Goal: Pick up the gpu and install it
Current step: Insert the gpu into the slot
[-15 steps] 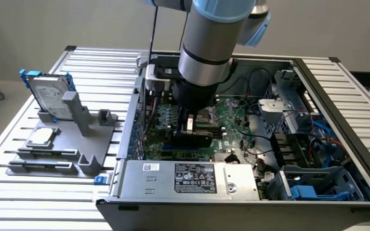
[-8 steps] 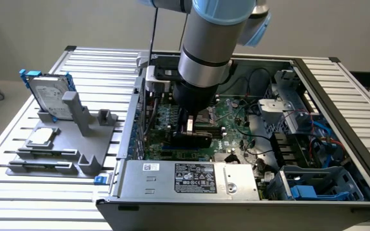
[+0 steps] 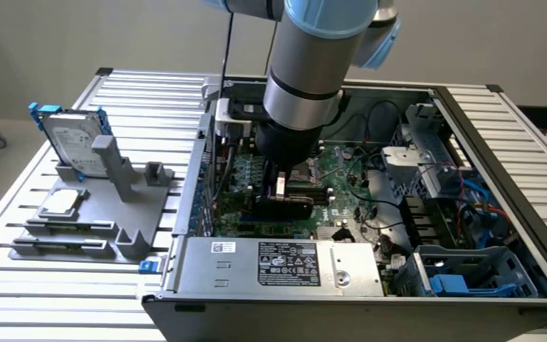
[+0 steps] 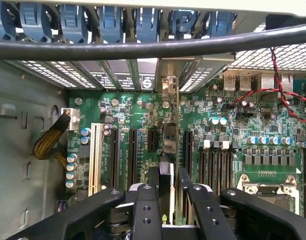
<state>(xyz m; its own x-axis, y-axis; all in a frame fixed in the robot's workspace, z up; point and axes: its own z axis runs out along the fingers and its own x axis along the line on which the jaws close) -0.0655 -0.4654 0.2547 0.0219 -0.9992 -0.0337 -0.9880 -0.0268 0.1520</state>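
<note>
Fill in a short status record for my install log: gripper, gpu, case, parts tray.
gripper: closed on the gpu
gpu: on edge above the motherboard, among its expansion slots; seating unclear
case: open, arm reaching inside
parts tray: hard drive standing, memory sticks on edge

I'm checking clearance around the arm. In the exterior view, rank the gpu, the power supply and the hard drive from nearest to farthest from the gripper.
1. gpu: held in the gripper.
2. power supply: silver box inside the case, toward the camera.
3. hard drive: outside the case, on the grey stand at the exterior view's left.
</note>
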